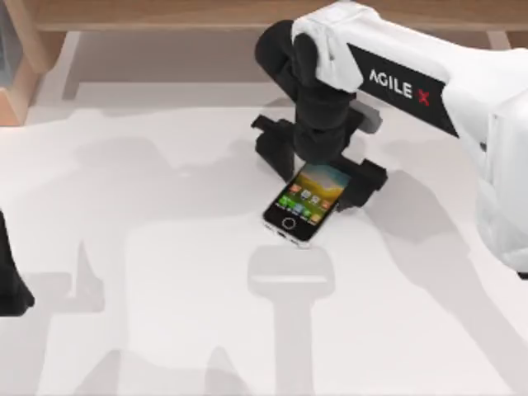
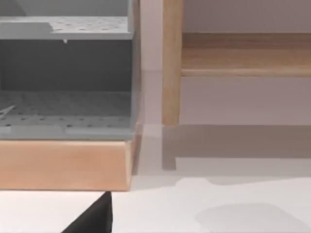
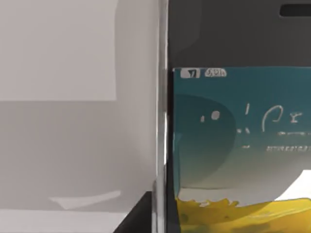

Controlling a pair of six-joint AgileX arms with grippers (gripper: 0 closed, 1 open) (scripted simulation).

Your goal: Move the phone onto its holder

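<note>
Phones [image 1: 304, 202]: one | holders [image 1: 363, 177]: one | right end effector [image 1: 323, 157] above phone

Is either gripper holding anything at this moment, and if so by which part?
Yes, the right gripper is holding the phone by its top end. The right gripper is over the phone's top end above the white table. The left arm is parked at the table's left edge.

A grey pegboard shelf [image 2: 65, 73] on a wooden base [image 2: 63, 165] — beside a wooden post [image 2: 171, 63].

A rendered test bench rather than a lived-in room: a plain white table [image 1: 165, 289] carries flat shadows. Behind the table stands a bare wooden frame [image 2: 171, 63], and beside that frame a grey perforated shelf unit [image 2: 65, 73] on a wooden base.
</note>
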